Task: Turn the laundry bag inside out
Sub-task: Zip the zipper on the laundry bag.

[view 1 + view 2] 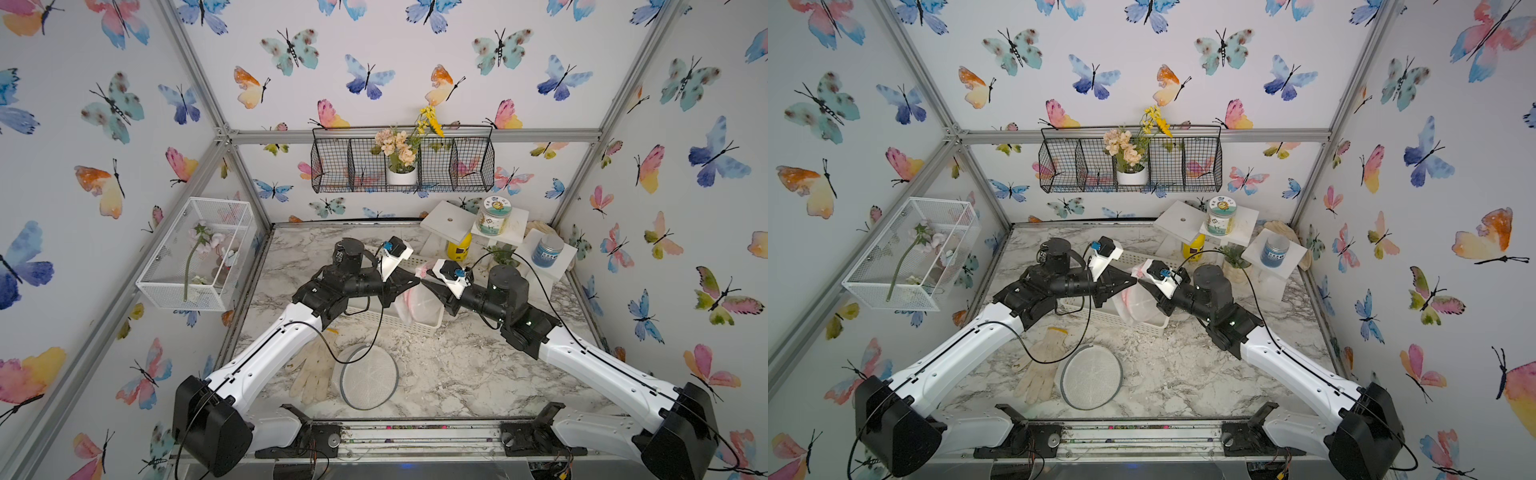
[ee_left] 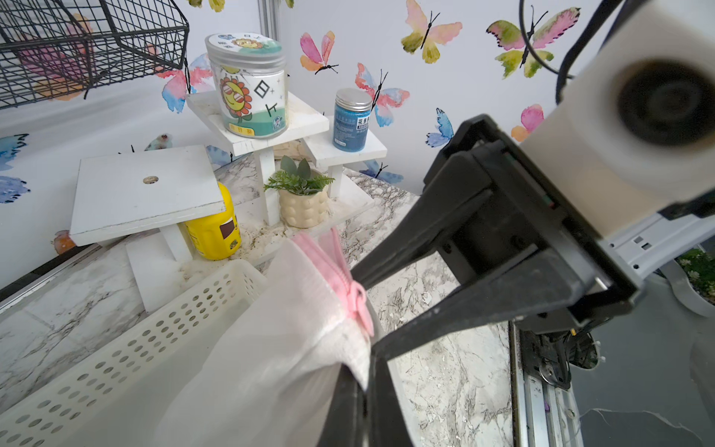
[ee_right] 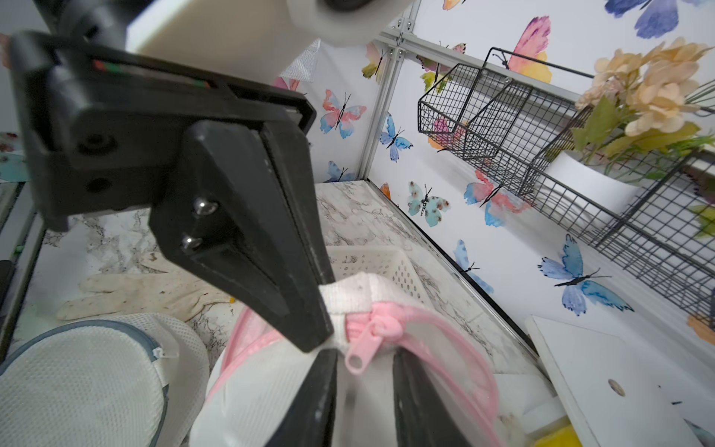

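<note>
Pinching the laundry bag [image 3: 271,394] by its white hem just beside the pink zipper [image 3: 375,325], left gripper [image 3: 327,344] is clamped tight on the fabric. Right gripper [image 2: 367,313] meets it tip to tip, jaws a little apart astride the zipper end, not closed on it. Bag hangs lifted over the white basket [image 1: 374,318]
</note>
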Robot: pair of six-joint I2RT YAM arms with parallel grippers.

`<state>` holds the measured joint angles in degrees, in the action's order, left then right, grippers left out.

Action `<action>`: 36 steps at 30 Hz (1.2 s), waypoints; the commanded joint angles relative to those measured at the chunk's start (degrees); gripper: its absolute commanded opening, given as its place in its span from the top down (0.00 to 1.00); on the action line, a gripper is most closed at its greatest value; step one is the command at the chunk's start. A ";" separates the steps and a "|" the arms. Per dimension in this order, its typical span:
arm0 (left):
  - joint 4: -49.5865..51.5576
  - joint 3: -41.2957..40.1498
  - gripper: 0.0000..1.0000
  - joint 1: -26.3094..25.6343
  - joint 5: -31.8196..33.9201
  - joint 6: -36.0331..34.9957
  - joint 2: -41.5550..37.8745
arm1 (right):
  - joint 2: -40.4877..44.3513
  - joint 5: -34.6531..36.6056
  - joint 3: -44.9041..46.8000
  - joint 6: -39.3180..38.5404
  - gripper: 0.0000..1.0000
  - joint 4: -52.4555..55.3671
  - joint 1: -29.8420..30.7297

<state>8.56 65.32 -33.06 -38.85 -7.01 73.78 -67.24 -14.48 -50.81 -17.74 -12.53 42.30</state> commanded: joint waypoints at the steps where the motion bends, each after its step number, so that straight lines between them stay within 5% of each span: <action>1: 1.18 2.00 1.00 0.02 -3.25 0.20 0.58 | 0.77 5.22 0.12 -2.07 0.72 -3.80 0.54; 16: 3.13 3.85 1.00 0.09 -3.95 0.56 1.88 | 5.08 14.97 5.69 -10.13 0.78 -10.44 3.65; 29: 3.74 5.12 1.00 0.07 -4.42 1.20 2.56 | 4.88 12.90 6.66 -12.95 0.78 -10.98 4.89; 36: 3.75 5.17 1.00 0.10 -3.24 0.59 2.09 | 7.43 13.58 7.19 -3.33 0.72 -7.44 4.89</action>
<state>11.88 69.06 -33.06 -41.25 -6.15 76.14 -62.08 -2.28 -44.58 -27.03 -21.21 46.87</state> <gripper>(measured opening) 0.057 0.275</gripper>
